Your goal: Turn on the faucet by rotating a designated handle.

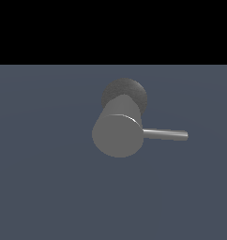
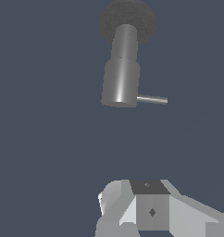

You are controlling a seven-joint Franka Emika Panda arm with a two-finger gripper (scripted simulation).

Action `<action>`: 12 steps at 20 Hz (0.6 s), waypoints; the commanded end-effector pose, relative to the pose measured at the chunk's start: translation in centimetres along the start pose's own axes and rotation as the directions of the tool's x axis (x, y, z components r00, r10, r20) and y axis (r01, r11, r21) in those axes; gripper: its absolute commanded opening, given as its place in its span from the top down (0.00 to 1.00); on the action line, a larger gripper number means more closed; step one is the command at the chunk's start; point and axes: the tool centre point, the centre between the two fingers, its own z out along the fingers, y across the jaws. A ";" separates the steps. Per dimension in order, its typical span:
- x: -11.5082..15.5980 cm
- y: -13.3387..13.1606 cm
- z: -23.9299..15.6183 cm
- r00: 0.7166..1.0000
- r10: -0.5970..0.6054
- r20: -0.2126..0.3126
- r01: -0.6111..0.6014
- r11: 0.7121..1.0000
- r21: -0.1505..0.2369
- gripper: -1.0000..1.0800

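Nothing looks done yet: faucet (image 1: 118,133) stands on the grey floor, its handle (image 1: 164,134) pointing toward the exterior view's right, untouched. Gripper (image 2: 148,208) sits well apart from it; whether it is spread or closed, I cannot tell.

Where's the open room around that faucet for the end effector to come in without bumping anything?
Bare floor surrounds the faucet on every side, widest on the exterior view's left and in front. The only tight spot is the exterior view's right, where the handle sticks out. In the wrist view the end effector sits apart from it.
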 end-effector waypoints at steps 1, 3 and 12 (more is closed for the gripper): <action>0.0 0.0 0.0 1.000 0.000 0.000 0.000 1.000 0.000 1.00; 0.0 0.0 0.0 1.000 0.002 -0.001 -0.002 1.000 0.002 1.00; 0.2 0.3 -0.7 0.999 0.012 -0.036 -0.009 0.997 0.080 1.00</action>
